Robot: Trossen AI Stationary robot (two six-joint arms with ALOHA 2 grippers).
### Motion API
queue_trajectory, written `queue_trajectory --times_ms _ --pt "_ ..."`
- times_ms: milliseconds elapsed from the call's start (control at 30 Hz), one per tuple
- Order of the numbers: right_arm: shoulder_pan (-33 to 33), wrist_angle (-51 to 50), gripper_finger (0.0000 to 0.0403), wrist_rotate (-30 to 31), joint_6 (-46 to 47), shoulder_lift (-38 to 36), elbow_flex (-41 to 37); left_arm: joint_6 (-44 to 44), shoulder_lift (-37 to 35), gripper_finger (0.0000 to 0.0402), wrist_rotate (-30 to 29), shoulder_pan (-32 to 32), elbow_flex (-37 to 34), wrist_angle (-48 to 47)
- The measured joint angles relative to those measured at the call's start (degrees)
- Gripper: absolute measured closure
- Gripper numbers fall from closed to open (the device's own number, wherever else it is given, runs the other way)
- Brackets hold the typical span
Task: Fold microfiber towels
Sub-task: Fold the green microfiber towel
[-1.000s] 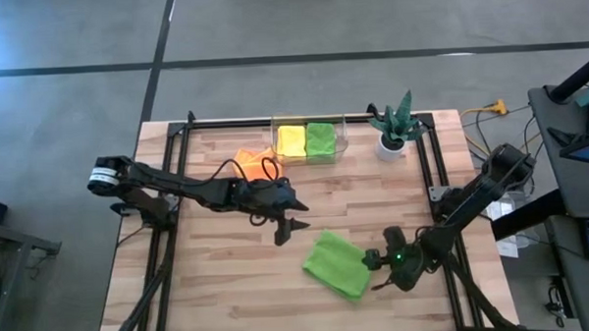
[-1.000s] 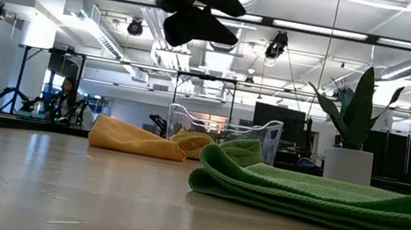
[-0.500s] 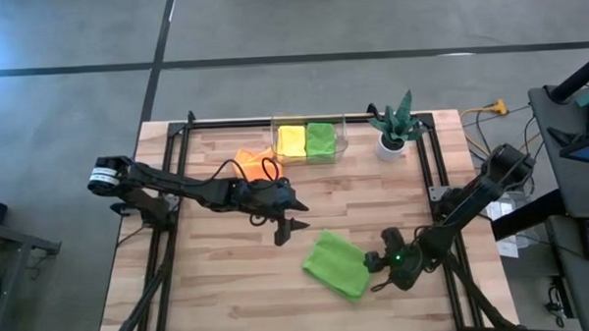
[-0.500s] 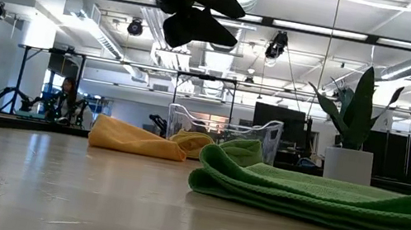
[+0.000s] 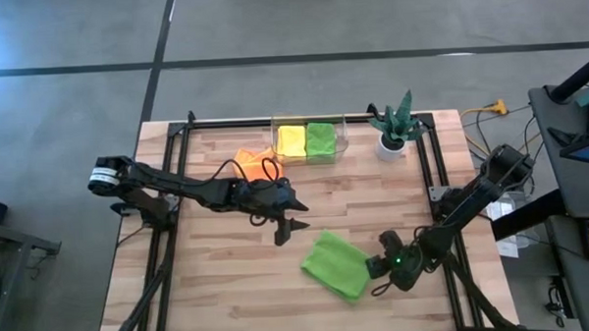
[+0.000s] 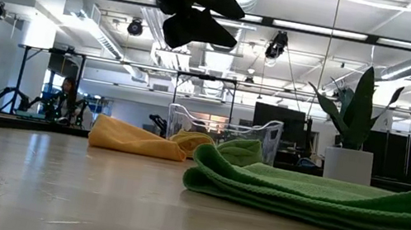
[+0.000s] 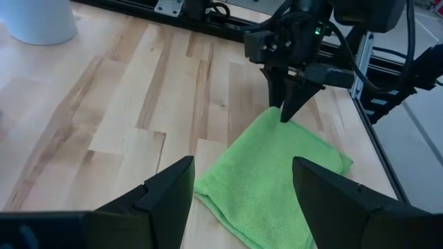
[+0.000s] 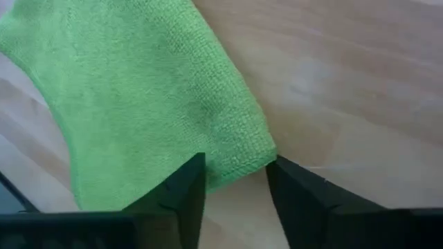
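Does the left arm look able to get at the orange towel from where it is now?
Probably yes: the orange towel lies uncovered on the table beside the left arm, whose tool hovers open nearby.
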Motion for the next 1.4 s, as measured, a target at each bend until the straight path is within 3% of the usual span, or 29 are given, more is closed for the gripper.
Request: queue_trajectory --times_ms 400,1200,1400 --pt "0.0 0.6 0.0387 0.2 -1.2 -0.7 -1.2 -4.3 0.0 0.0173 -0.1 0.0 -1.1 0.2" --pt "-6.3 1.9 0.0394 4.7 -7.4 -11.7 -1.2 -4.5 0.0 0.0173 -0.2 -0.2 -1.7 4.3" --pt "-10.8 1.5 0.0394 1.2 -13.4 -10.8 -1.2 -4.2 3.2 0.0173 7.7 -0.4 -1.7 8.3"
